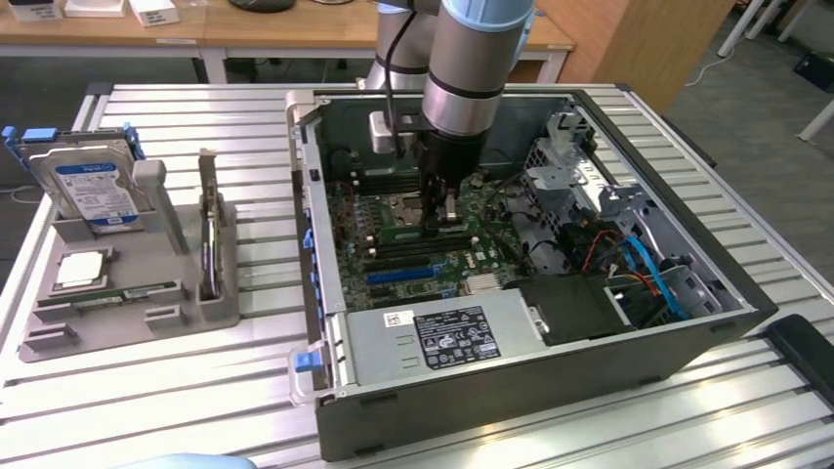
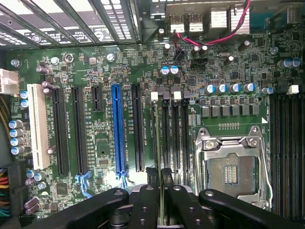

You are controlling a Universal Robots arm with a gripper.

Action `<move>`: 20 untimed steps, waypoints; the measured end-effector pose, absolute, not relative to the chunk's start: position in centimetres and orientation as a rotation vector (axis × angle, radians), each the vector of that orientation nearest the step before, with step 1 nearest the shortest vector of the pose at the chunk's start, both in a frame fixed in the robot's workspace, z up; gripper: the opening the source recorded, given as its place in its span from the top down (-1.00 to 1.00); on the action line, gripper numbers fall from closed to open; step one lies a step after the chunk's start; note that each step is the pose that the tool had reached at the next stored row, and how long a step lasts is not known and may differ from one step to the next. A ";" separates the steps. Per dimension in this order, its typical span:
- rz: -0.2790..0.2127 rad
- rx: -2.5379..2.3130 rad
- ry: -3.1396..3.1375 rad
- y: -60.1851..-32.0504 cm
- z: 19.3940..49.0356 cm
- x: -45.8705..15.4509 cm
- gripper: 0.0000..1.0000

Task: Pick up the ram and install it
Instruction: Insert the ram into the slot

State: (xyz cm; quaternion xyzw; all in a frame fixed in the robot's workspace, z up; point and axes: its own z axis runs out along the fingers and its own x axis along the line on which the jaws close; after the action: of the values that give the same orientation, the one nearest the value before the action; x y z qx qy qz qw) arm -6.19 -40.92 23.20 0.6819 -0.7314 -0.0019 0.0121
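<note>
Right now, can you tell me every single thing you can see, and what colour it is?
table: one, silver, slatted, under everything
computer case: one, black, open, on the table
motherboard: one, green, inside the case
CPU socket: one, silver, empty, on the motherboard
power supply: one, silver, black label, inside the case
holder: one, grey, exterior view's left of the case
hard drive: one, blue-white label, standing in the holder
CPU chip: one, silver, lying in the holder
ram: two, green, one over the motherboard, one lying in the holder
robot arm: one, silver and black, reaching into the case
fingers: two, black, shut on the ram
</note>
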 end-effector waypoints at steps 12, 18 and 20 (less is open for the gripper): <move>-0.006 2.126 -2.280 -40.9 23.0 -6.2 0.73; -0.006 2.126 -2.280 -40.9 22.9 -6.2 0.73; -0.005 2.126 -2.280 -40.9 22.8 -6.2 0.73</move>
State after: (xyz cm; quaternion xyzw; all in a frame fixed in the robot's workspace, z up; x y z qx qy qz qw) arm -6.18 -40.92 22.84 0.6819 -0.7314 -0.0017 0.0119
